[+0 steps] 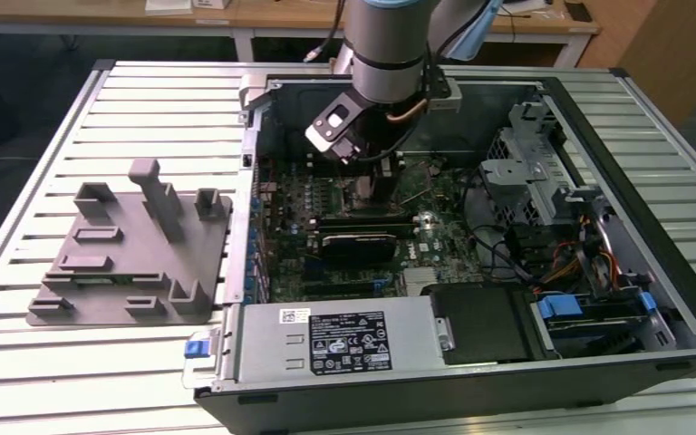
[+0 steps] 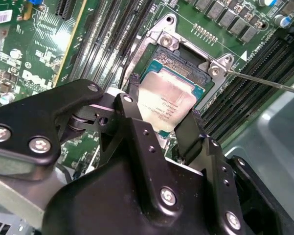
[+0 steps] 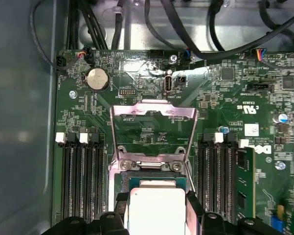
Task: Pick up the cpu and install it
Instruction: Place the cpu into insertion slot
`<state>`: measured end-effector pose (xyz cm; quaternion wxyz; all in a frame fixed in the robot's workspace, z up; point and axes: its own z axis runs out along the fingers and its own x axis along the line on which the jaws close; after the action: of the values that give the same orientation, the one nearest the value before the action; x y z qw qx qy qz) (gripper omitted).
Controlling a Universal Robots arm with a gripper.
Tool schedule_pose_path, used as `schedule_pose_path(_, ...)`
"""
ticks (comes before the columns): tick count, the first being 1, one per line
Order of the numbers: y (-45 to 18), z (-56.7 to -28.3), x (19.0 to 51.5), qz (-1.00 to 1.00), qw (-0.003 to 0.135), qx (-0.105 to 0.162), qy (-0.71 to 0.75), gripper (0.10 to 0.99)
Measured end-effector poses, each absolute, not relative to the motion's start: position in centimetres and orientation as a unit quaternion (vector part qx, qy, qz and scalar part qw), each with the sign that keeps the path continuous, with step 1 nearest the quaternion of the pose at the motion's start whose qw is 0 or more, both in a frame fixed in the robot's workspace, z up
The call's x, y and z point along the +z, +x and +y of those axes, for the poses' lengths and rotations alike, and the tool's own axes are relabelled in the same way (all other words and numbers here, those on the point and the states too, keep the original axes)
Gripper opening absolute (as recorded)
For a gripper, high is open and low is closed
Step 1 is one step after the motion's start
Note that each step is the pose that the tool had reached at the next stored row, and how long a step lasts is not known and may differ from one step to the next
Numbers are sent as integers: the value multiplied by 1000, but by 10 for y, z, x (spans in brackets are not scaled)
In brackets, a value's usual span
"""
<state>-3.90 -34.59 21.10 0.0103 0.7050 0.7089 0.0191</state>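
Second wrist view: the gripper [image 2: 162,104] pinches the cpu [image 2: 166,98] by two opposite edges, directly over the socket [image 2: 182,53]; I cannot tell whether it is seated. Its other two edges are free. Memory slots [image 3: 83,176] flank the socket closely, and the load plate [image 3: 154,111] stands open beyond it.

Even overhead light: table [image 1: 155,100] slats bright, case [image 1: 445,399] interior dimmer, arm [image 1: 391,54] shading board [image 3: 151,93] beneath, soft glare on cpu [image 2: 167,104] lid and board patches.
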Motion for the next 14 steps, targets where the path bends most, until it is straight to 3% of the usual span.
schedule_pose_path(14, -42, -342, 196, 707, 13, 17, 707, 541)
